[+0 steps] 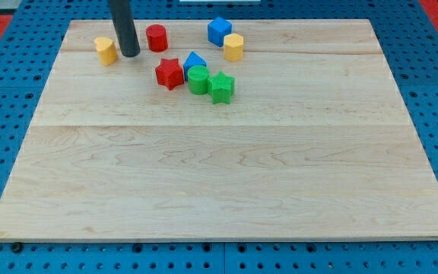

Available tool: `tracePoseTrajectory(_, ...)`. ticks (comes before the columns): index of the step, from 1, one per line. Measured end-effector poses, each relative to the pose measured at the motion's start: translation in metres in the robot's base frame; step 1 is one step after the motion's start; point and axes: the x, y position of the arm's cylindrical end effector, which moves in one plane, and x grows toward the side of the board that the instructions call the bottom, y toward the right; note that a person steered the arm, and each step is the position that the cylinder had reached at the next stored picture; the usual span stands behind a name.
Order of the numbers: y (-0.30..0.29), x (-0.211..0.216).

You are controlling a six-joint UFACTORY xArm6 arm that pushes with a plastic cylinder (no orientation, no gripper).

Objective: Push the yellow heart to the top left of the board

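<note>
1. Camera view: my tip (130, 55) stands on the table (219, 183) near its top left corner, just to the view's right of the yellow heart (106, 50). The heart lies to the view's left of the rod, very close to it; whether the 2 touch cannot be told at this size.

2. Camera view: the heart already sits close to the top edge and not far from the left edge. The corner lies further to the view's left and slightly up from it. With the tip on the heart's right flank, a push toward the view's left looks well lined up, in my judgement, though a small upward lean may be needed to bring it to the corner itself.

3. Camera view: there is no gripper on this arm. The rod ends plainly, holds nothing, and can only shove.

4. Camera view: a red cylinder (156, 37) stands just to the view's right of the rod, apart from it. It lies on the far side from the heart, so a leftward push should leave it alone.

5. Camera view: the rest cluster well to the view's right along the top part of the table: a red star (169, 73), a blue block (195, 62) of unclear shape behind a green cylinder (198, 80), a green star (221, 87), a blue cube (219, 31) and a yellow hexagon (233, 47). None stands between the heart and the corner.
</note>
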Motion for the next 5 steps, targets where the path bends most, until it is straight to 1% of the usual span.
tracePoseTrajectory(1, -0.024, 0.014)
tracePoseTrajectory(2, -0.062, 0.011)
tracePoseTrajectory(3, -0.076, -0.002)
tracePoseTrajectory(4, -0.076, -0.026)
tracePoseTrajectory(5, -0.076, -0.026)
